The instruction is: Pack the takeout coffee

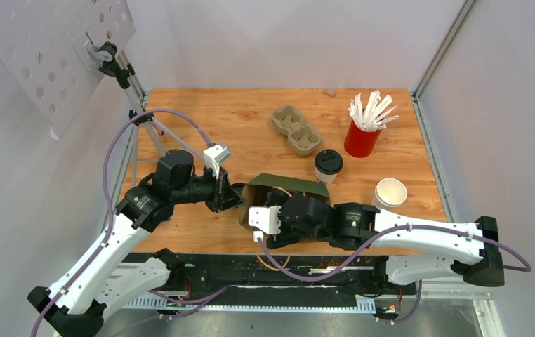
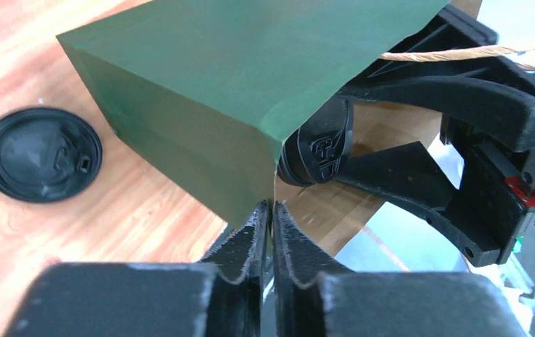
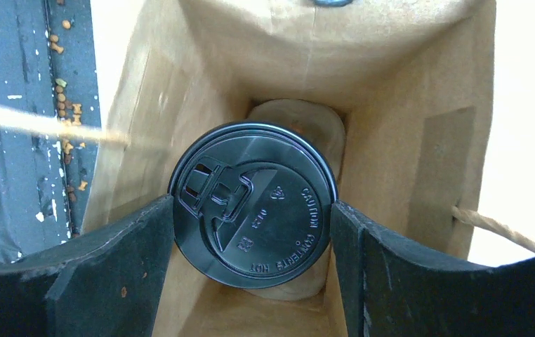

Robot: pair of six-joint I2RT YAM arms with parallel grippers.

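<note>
One cup (image 3: pixel 254 210) sits gripped by right hand (image 3: pixel 251 203).

This is a robotics lab test cell. White panel walls (image 1: pixel 286 42) on aluminium posts (image 1: pixel 441 49) box in a small wooden table (image 1: pixel 236 119). Two arms (image 1: pixel 110 246) trail cables (image 1: pixel 159 116) from a black rail (image 1: pixel 236 272) at the table's near edge. A perforated plate (image 1: pixel 47 49) hangs from a clamp stand (image 1: pixel 117 67). The café side is just cups, a bag (image 1: pixel 286 182), carrier (image 1: pixel 296 130) and stirrers (image 1: pixel 371 109).
</note>
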